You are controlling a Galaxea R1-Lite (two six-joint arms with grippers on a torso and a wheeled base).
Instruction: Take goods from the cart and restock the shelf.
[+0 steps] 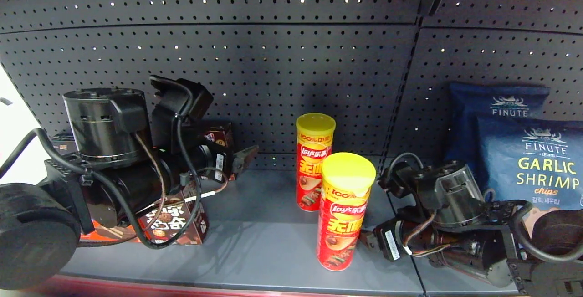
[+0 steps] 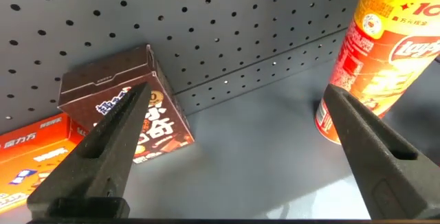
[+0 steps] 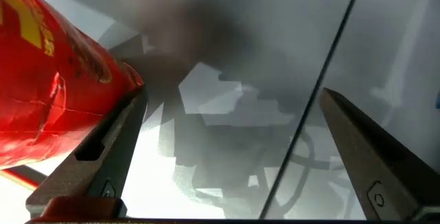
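Two red chip cans with yellow lids stand on the grey shelf (image 1: 264, 247): one at the back (image 1: 315, 160), one nearer the front (image 1: 345, 215). My right gripper (image 1: 367, 238) lies low just right of the front can. In the right wrist view this gripper (image 3: 234, 93) is open, and the red can (image 3: 55, 93) sits outside one finger, not between the two. My left gripper (image 1: 242, 156) hovers open over the shelf's left half, between a brown cookie box (image 2: 134, 117) and the back can (image 2: 385, 59); nothing is between its fingers (image 2: 103, 155).
A second brown cookie box (image 1: 177, 222) lies under my left arm near the front edge, with an orange box (image 2: 31, 162) beside it. Blue garlic shrimp chip bags (image 1: 533, 165) stand at the right beyond a shelf divider. The black pegboard (image 1: 273, 69) closes the back.
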